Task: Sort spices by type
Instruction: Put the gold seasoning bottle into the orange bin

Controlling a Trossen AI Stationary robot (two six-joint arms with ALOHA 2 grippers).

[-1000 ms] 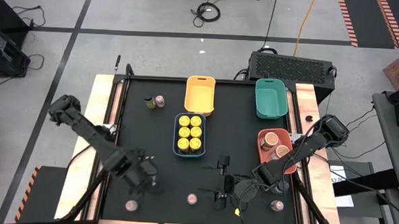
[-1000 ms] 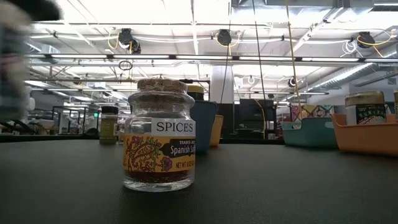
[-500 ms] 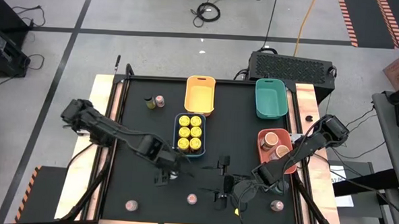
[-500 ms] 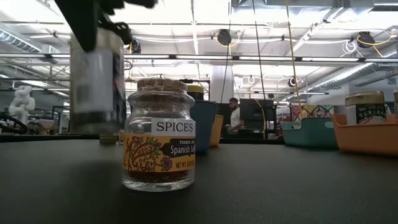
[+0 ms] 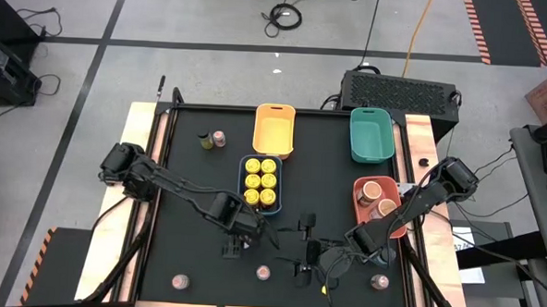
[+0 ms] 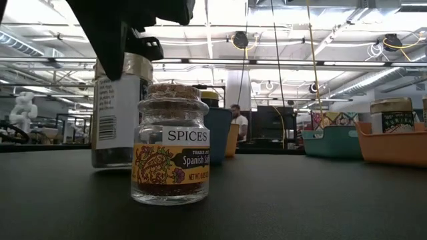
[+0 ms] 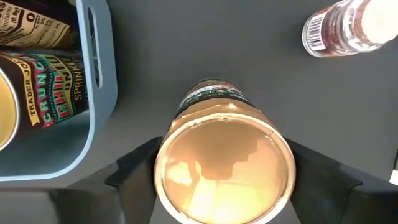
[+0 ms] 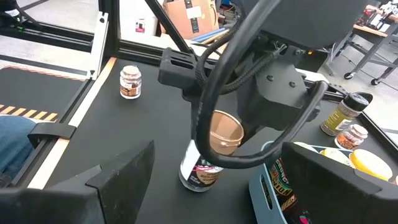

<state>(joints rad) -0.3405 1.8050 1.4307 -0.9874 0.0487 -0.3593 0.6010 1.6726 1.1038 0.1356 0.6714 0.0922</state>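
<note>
**High view: left pincer holds a jar beside the blue tray**

Left pincer (image 5: 241, 228) is closed around a gold-lidded jar (image 7: 222, 162), one finger (image 7: 134, 173) on each side of the lid. The jar hangs upright just beside the blue tray (image 5: 244, 185), which carries six yellow-lidded jars (image 5: 260, 181). In the low view the held jar stands behind a cork-topped saffron jar (image 6: 170, 143) on the black bench (image 5: 189, 178). Right pincer (image 5: 317, 257) waits near the front of the bench, its fingers spread wide with nothing between them. Two peach-topped tubs (image 5: 376, 197) sit in the red tray (image 5: 358, 187). Yellow tray (image 5: 274, 128) and green tray (image 5: 371, 135) lie at the far edge.
</note>
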